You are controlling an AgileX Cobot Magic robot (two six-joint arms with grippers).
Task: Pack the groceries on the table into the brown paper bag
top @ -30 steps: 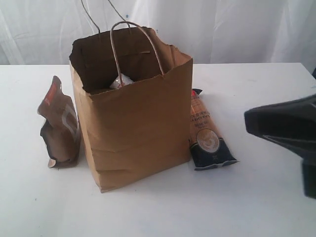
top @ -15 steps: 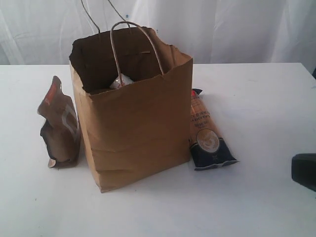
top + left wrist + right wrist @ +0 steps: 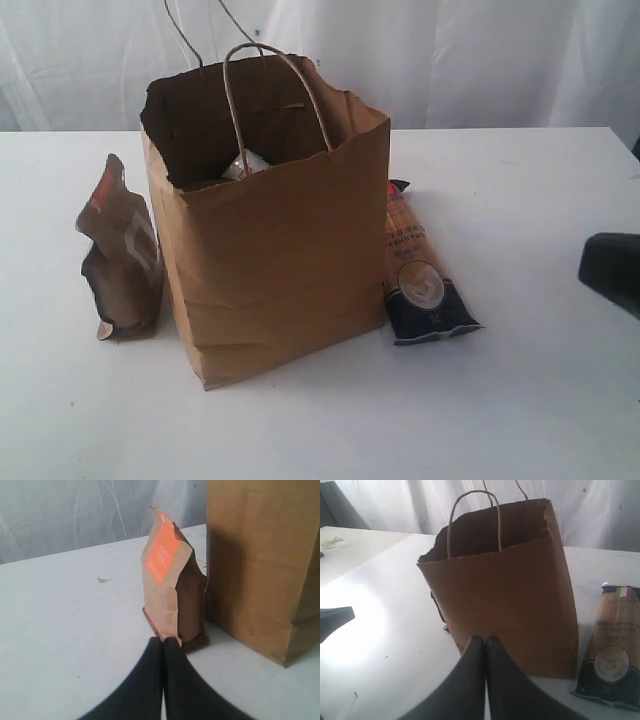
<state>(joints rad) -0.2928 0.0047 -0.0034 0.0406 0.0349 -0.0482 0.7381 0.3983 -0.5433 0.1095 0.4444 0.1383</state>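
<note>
1. Ext: brown paper bag (image 3: 280, 260) upright mid-desk (image 3: 520, 180); dark-brown pouch (image 3: 122, 262) stands just left, long orange-navy packet (image 3: 420, 270) flat just right.
2. L wrist: left end effector (image 3: 164, 641) clenched, empty, tips near pouch base.
3. R wrist: right end effector (image 3: 485, 639) clenched, empty, facing bag.

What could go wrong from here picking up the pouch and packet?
1. The left gripper is shut, tips near the base of the dark-brown pouch; advancing like this could topple the upright pouch.
2. The long orange-navy packet lies flat right beside the brown paper bag; grasping it might shove the bag.
3. The bag's handle arches over its opening and could snag a lowered item.
</note>
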